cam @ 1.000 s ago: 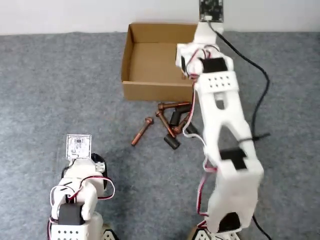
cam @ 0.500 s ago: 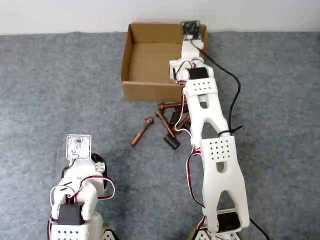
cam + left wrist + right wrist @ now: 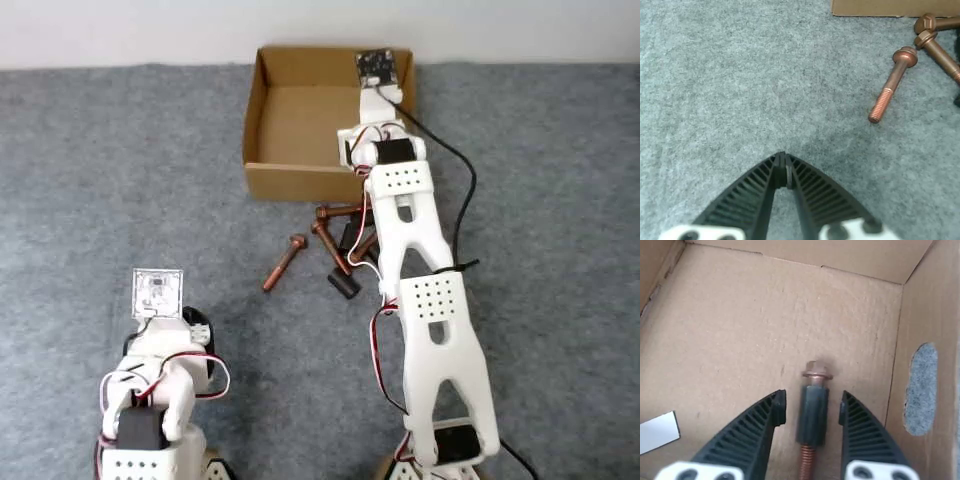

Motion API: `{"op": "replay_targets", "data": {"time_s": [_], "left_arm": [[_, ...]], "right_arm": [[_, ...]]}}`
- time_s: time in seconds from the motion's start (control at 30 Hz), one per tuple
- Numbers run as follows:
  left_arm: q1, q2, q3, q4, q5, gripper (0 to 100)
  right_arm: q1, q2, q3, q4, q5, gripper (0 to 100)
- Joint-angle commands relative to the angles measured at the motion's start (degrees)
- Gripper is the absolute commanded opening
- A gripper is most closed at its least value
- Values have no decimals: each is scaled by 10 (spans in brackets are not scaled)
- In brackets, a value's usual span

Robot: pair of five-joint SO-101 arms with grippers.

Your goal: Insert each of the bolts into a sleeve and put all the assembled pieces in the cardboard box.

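Note:
In the right wrist view my right gripper (image 3: 812, 394) is open inside the cardboard box (image 3: 740, 315). A copper bolt (image 3: 817, 371) pushed through a black sleeve (image 3: 812, 415) lies on the box floor between its fingers, with a gap on each side. From above, the right arm (image 3: 400, 185) stretches over the box (image 3: 290, 120). My left gripper (image 3: 783, 161) is shut and empty over the grey carpet, well short of a loose bolt (image 3: 892, 85). That bolt (image 3: 285, 262) lies in front of the box, with a black sleeve (image 3: 343, 284) to its right.
More bolts and sleeves (image 3: 345, 235) lie in a heap by the box's front wall, partly under the right arm. A white label (image 3: 657, 432) sits on the box floor. The left arm (image 3: 160, 360) rests at the near left on open carpet.
The right arm has come down into the box. The left arm has not moved.

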Motion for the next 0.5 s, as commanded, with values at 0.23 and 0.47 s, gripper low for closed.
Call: {"op": "replay_targets", "data": {"time_s": [0.23,0.47], "left_arm": [[-4,-1,-3,-8,-4,5],[-5,-2,-3,-11,-4,5]], "right_arm": [[-9,-68,-105,42,4,15],[-9,-120,-175,228,4,9]]}}
